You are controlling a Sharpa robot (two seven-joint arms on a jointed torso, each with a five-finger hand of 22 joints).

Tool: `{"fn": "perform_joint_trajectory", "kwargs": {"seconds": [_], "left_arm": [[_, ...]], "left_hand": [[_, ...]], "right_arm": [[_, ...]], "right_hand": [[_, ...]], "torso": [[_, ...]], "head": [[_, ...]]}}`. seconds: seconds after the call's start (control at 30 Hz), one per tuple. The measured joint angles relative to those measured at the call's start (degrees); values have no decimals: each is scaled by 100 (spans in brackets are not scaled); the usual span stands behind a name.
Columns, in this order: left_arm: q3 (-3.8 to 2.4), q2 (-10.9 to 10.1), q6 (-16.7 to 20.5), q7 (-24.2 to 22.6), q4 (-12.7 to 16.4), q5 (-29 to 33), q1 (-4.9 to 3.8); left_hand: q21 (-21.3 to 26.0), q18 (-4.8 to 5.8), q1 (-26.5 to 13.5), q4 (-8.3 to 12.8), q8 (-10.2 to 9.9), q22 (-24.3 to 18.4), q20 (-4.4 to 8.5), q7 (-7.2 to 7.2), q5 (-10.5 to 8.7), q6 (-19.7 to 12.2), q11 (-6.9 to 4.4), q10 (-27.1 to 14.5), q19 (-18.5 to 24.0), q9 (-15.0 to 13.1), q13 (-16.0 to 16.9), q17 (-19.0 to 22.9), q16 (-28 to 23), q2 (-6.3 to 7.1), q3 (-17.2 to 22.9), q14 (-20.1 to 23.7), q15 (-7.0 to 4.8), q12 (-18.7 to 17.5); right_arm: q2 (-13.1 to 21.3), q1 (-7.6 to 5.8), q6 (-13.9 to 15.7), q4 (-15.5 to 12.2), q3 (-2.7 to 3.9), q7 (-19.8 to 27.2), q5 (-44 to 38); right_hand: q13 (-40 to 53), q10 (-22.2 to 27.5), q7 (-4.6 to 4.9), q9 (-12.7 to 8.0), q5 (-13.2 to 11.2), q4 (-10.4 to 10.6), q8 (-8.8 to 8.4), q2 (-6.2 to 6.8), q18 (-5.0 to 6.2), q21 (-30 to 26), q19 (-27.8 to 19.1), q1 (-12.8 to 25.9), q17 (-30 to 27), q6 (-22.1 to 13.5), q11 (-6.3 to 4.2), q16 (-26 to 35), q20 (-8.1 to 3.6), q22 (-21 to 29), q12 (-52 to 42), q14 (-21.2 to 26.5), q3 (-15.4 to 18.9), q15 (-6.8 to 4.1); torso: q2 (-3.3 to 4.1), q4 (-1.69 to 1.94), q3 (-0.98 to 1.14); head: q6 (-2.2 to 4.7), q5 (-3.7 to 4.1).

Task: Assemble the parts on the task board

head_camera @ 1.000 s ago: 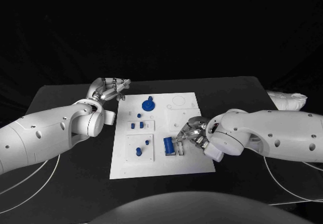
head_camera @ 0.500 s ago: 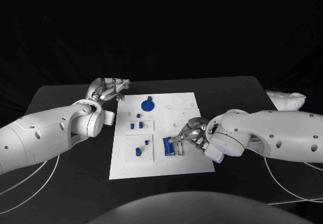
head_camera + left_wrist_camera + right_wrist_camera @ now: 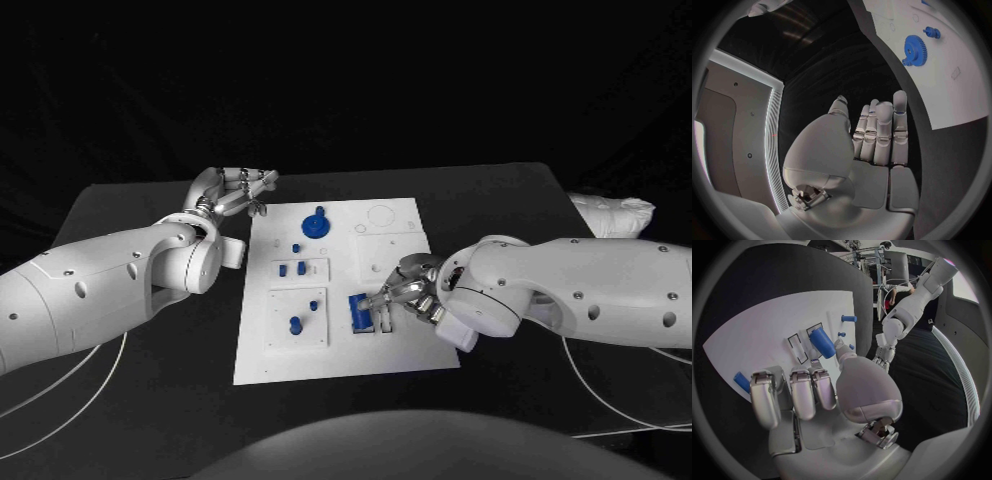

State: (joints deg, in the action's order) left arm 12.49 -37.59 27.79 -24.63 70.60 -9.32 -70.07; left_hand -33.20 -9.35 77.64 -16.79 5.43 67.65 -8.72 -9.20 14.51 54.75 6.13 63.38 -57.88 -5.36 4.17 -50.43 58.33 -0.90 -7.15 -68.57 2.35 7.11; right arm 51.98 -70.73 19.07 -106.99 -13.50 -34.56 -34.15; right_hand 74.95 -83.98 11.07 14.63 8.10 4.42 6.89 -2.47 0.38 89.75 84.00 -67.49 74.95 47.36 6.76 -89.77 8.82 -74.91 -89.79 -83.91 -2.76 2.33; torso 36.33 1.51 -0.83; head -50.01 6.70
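Observation:
The white task board lies mid-table. On it are a blue gear, a few small blue pieces, an upright blue peg and a blue cylinder tilted over a slot. My right hand hovers low over the board's right side, its fingers bent down just right of the cylinder. In the right wrist view the thumb tip is beside the cylinder, and I cannot tell if they touch. My left hand is off the board's far left corner, fingers straight, holding nothing. It faces the gear.
A white bundle lies at the table's right edge. Cables hang off the table's near corners on both sides. Bare black table surrounds the board. Empty round recesses mark the board's far right part.
My right hand has edged slightly left, closer to the blue cylinder. The left hand and the parts have stayed put.

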Motion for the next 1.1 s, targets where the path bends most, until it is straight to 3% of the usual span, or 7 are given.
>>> {"fn": "perform_joint_trajectory", "kwargs": {"seconds": [0.63,0.8,0.87,0.97,1.0,1.07,1.1], "left_arm": [[0,7,-17,13,-3,-3,3],[0,14,-19,16,-2,-4,4],[0,15,-20,18,-2,-4,4],[0,15,-21,20,-2,-5,4],[0,15,-21,20,-2,-5,4],[0,16,-23,22,-2,-5,4],[0,16,-23,22,-2,-5,4]], "left_hand": [[23,0,0,-4,0,1,0,0,0,0,-21,-21,0,1,0,-1,0,0,-4,0,0,0],[23,0,0,-3,0,1,0,0,0,0,-21,-21,0,1,0,-1,0,0,-3,0,0,0],[23,0,0,-3,0,1,0,0,0,0,-21,-21,0,1,0,-1,0,0,-3,0,0,0],[23,1,0,-3,0,0,0,0,0,0,-21,-21,0,1,0,-1,0,0,-3,0,0,0],[23,0,0,-3,0,0,0,0,0,0,-21,-21,0,1,0,-1,0,0,-4,0,0,0],[23,0,0,-3,0,1,0,0,0,0,-21,-21,0,1,0,-1,0,0,-3,0,0,0],[23,0,0,-3,0,1,0,0,0,0,-21,-21,0,1,0,-1,0,0,-3,0,0,0]], "right_arm": [[-314,-26,-110,261,25,-255,-88],[-359,-32,-161,310,31,-302,-107],[-368,-33,-180,327,32,-321,-119],[-371,-29,-208,341,28,-352,-132],[-372,-23,-220,341,20,-364,-134],[-372,-6,-249,340,9,-385,-136],[-372,2,-268,335,4,-399,-139]], "right_hand": [[-1,-12,10,74,-49,57,222,-61,0,0,0,182,-1,-94,28,0,43,-4,0,-1,87,85],[-2,-12,-24,178,-48,64,421,-61,-1,0,1,181,-2,-115,28,0,84,-4,0,-1,94,85],[-2,-12,-50,310,-48,64,584,-90,0,0,0,210,-2,-187,28,0,84,-4,0,-1,94,85],[-2,4,-102,649,-48,29,1008,-91,0,0,1,211,-2,-295,9,0,84,-3,0,-1,130,85],[-2,5,-124,858,-48,13,1237,-90,0,0,1,211,-2,-373,-42,0,84,-3,0,-3,145,83],[-2,-1,-186,1507,12,-26,1916,-90,0,0,0,211,-2,-733,-88,0,34,-3,0,-2,185,1],[-2,-2,-212,1971,60,-38,2377,-79,0,0,1,249,-2,-1035,-88,0,18,-3,1,-2,197,-14]], "torso": [[0,3,-3],[0,4,-3],[0,4,-3],[1,3,-3],[1,3,-3],[1,3,-3],[2,2,-3]], "head": [[0,25],[0,29],[0,29],[0,32],[0,32],[0,33],[0,33]]}}
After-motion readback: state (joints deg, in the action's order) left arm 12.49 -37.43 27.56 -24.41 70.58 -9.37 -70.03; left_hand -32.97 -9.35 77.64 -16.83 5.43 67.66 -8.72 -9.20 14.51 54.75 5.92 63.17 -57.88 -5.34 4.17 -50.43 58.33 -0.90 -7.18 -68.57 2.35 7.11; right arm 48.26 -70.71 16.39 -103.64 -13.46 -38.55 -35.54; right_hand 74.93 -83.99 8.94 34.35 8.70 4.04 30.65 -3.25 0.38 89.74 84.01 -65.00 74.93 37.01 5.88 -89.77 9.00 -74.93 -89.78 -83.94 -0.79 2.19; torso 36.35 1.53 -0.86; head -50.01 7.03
